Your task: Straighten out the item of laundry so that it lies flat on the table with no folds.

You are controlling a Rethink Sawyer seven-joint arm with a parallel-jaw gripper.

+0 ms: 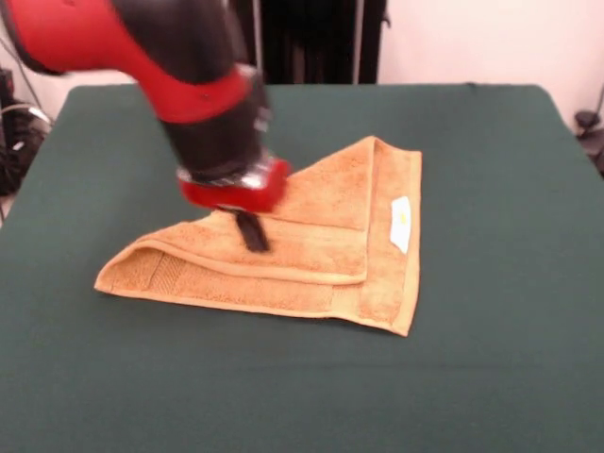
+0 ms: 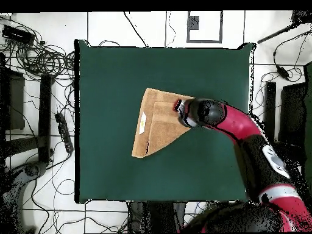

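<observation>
- Towel (image 1: 311, 247): found near the middle of the table (image 1: 491, 377), folded diagonally into a rough triangle, with an upper layer doubled over the lower one.
- Material: orange-tan terry pile with woven border bands; a small white-and-yellow label (image 1: 401, 224) is seen near one edge. The table is covered in dark green, felt-like cloth.
- Gripper (image 1: 252, 232): placed low over the folded layer; contact is not confirmed, and it cannot be told whether the fingers are parted or closed.
- Step judged in hand: unfolding, not yet done.
- Next move judged to require a hold on the upper layer only, drawn back across the fold line.
</observation>
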